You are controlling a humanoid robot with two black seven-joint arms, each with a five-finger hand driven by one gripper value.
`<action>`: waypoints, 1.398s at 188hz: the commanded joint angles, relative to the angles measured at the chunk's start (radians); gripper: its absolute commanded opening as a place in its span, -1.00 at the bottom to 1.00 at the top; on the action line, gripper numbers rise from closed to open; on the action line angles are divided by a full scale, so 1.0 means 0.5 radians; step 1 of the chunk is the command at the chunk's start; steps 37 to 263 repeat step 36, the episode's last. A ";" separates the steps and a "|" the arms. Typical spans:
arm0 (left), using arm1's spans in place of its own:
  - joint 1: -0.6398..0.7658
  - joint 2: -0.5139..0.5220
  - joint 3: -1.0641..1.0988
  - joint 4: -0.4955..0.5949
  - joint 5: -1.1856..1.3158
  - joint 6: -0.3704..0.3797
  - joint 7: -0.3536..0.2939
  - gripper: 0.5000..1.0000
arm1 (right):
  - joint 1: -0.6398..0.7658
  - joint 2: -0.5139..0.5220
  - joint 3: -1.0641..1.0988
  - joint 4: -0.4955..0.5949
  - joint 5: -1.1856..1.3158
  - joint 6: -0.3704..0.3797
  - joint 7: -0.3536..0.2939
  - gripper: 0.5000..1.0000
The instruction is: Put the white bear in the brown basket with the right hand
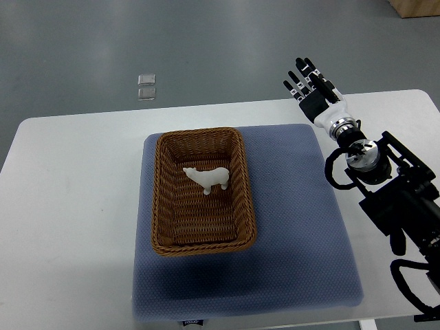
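Note:
A small white bear [207, 178] lies inside the brown wicker basket [159, 206], toward its far half. The basket stands on a blue-grey mat on the white table. My right hand [307, 81] is off to the right, past the table's far edge, well away from the basket. Its fingers are spread and straight and hold nothing. Its dark arm [385, 180] runs in from the picture's right edge. No left arm shows.
The blue-grey mat [295, 227] covers the table's middle. The white table [69, 220] shows bare on both sides of it. Two small clear squares [146, 86] lie on the grey floor beyond the table.

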 commanded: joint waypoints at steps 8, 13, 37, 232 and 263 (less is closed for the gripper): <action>0.000 0.000 0.000 0.000 -0.001 0.001 0.000 1.00 | -0.004 0.006 0.000 0.000 0.000 0.005 0.071 0.69; 0.000 0.000 0.000 0.000 -0.001 0.001 0.000 1.00 | -0.004 0.009 0.000 0.000 0.000 0.005 0.074 0.69; 0.000 0.000 0.000 0.003 -0.001 0.001 0.000 1.00 | -0.007 0.009 -0.003 0.000 0.000 0.005 0.077 0.69; 0.000 0.000 0.000 0.003 -0.001 0.001 0.000 1.00 | -0.007 0.009 -0.003 0.000 0.000 0.005 0.077 0.69; 0.000 0.000 0.000 0.003 -0.001 0.001 0.000 1.00 | -0.007 0.009 -0.003 0.000 0.000 0.005 0.077 0.69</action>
